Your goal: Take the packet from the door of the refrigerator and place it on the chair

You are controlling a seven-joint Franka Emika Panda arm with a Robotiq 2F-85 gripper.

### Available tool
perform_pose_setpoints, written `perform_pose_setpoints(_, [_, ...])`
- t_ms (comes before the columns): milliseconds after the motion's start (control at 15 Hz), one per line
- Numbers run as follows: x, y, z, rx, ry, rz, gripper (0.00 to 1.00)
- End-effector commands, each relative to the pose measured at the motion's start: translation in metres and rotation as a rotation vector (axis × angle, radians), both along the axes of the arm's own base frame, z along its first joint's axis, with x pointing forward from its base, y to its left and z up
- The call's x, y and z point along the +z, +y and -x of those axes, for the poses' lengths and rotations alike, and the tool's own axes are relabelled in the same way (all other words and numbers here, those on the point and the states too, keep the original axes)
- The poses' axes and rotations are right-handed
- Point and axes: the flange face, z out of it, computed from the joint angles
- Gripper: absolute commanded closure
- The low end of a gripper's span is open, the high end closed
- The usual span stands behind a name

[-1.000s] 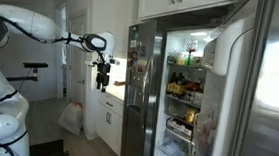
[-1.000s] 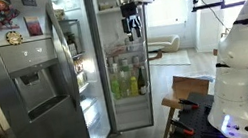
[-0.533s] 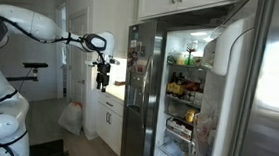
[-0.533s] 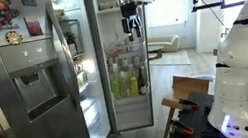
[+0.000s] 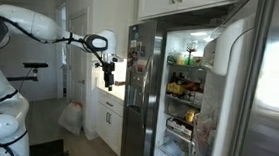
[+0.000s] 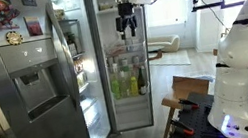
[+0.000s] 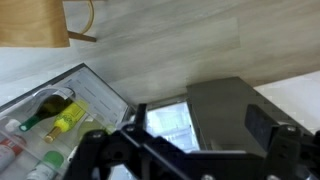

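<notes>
Packet hunting first: honestly I can't pick it out in any view. The tall brushed stainless steel door [image 6: 104, 11] with the white plastic lining hangs wide open, and its shelf bins are full of colourful bottles [image 6: 126, 81]. If the packet is tucked in among them, it's too small to tell apart. Wrist view shows one clear bin with a dark green bottle [image 7: 45, 108] and a yellow bottle [image 7: 68, 120] lying in it, no obvious packet there either.

The black pincer [image 6: 127, 23] sits on the end of the white robot arm [image 5: 33, 25], up high, right in front of the upper part of that door's lining. Its jaws are spread wide and there's nothing between them. In an exterior view the pincer [image 5: 106, 77] hangs beside the narrower steel door with stickers [image 6: 25, 85], above a white plastic bag [image 5: 71, 116] on the floor.

The big stainless steel refrigerator [image 5: 183, 39] is brightly lit inside, its shelves packed with food. The light wooden chair [image 6: 182, 102] stands on the floor near the robot's white base [image 6: 239, 90], well apart from the pincer, and its seat is bare.
</notes>
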Motion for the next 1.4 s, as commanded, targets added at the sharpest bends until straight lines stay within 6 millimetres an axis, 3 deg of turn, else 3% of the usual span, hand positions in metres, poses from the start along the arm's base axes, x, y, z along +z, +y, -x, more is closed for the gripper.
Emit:
perform_pose_setpoints(0, [0.008,-0.014,-0.021,-0.131,-0.147,-0.043,0.0])
perform_pose_setpoints(733, [0.04,-0.072,-0.075,-0.421,-0.649,-0.081,0.0])
perform_pose_setpoints(1333, [0.065,-0.14,-0.091,-0.615,-0.951,0.022,0.0])
